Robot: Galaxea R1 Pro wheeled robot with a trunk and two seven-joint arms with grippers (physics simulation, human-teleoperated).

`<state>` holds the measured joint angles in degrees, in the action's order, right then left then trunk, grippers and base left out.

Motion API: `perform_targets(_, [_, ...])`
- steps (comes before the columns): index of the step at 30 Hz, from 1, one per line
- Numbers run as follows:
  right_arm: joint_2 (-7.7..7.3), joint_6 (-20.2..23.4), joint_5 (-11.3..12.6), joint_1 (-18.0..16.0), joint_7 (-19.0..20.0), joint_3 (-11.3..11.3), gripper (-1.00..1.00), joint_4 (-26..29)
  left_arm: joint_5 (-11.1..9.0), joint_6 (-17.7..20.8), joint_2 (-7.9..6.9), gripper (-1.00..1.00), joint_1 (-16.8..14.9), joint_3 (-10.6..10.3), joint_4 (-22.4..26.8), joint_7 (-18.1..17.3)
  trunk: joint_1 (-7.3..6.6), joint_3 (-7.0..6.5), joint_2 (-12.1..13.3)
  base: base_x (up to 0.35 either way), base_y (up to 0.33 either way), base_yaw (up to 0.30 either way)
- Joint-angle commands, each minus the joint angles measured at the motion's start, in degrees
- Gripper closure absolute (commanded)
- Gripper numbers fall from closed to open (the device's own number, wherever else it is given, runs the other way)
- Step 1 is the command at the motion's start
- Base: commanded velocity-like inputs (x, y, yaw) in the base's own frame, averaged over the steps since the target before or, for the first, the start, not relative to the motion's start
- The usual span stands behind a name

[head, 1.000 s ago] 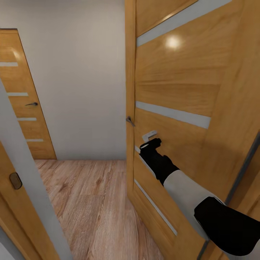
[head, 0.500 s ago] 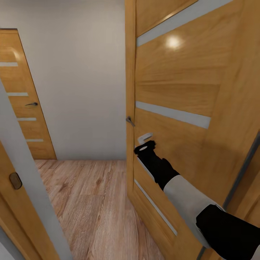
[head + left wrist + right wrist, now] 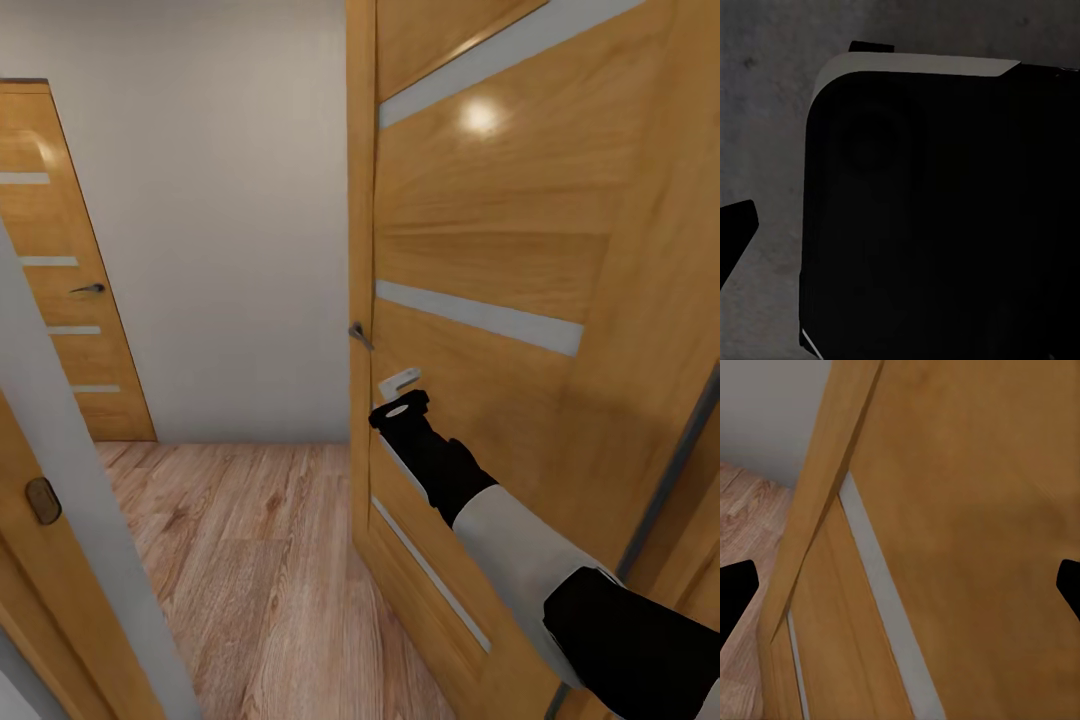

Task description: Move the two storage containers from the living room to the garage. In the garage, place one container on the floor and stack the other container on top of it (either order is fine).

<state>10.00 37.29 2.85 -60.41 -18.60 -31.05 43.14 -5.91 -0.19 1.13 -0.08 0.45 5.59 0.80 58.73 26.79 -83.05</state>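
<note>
Right tool (image 3: 398, 394) sits pressed close to the face of an oak door (image 3: 480, 250), just below and beside the small metal door handle (image 3: 359, 335), with the right arm (image 3: 520, 550) reaching up to it from the lower corner of the head view. In the right wrist view its two dark fingertips (image 3: 736, 592) stand far apart at the picture's edges, so the tool is spread wide and has hold of nothing; between them lies only the door's wood and one of its pale frosted strips (image 3: 881, 592). The left tool I cannot judge: its wrist view is mostly dark robot body over rough grey concrete floor (image 3: 765, 112), with one dark tip at the side, which is too little to tell how far it is spread.

As for the task, neither orange-red box is anywhere to be seen, so nothing is shown carried or stacked. Past the door's edge lies a light wood-plank floor (image 3: 250, 560), a white wall (image 3: 210, 200) and a second oak door (image 3: 60, 300). My reading is that the robot stands at the doorway between rooms, working the door, perhaps with the concrete room beneath it. Both boxes appear left to fetch, and both placements remain to be done. Where the boxes lie relative to either tool cannot be told from these views.
</note>
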Motion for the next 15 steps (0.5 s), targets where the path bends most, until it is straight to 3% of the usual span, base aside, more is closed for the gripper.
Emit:
perform_targets(1, [0.00, 0.24, 0.31, -0.06, -0.41, -0.16, -1.00, 0.02, -0.59, -0.04, 0.01, -1.00, -0.01, -0.01, 0.04, 0.08, 0.00, 0.06, -0.03, 0.000, 0.000, 0.000])
perform_targets(4, [0.00, 0.24, 0.31, -0.06, -0.39, -0.15, -1.00, 0.02, -0.59, -0.05, 0.01, -1.00, -0.01, 0.02, 0.04, 0.08, 0.00, 0.06, -0.03, 0.000, 0.000, 0.000])
perform_targets(6, [0.00, 0.30, 2.61, -0.06, -0.40, -0.20, -1.00, 0.02, -0.59, -0.07, 0.01, -1.00, -0.01, 0.07, 0.04, 0.08, 0.00, 0.06, -0.03, 0.000, 0.000, 0.000])
perform_targets(8, [0.00, 0.32, 3.34, -0.06, -0.44, -0.23, -1.00, -0.02, -0.59, -0.06, 0.01, -1.00, -0.01, 0.08, 0.04, 0.08, 0.00, 0.06, -0.03, 0.000, 0.000, 0.000])
perform_targets(15, [0.00, 0.33, 3.55, -0.06, -0.44, -0.24, -1.00, 0.02, -0.59, -0.01, 0.01, -1.00, -0.01, 0.08, 0.04, 0.08, 0.00, 0.06, -0.03, 0.000, 0.000, 0.000])
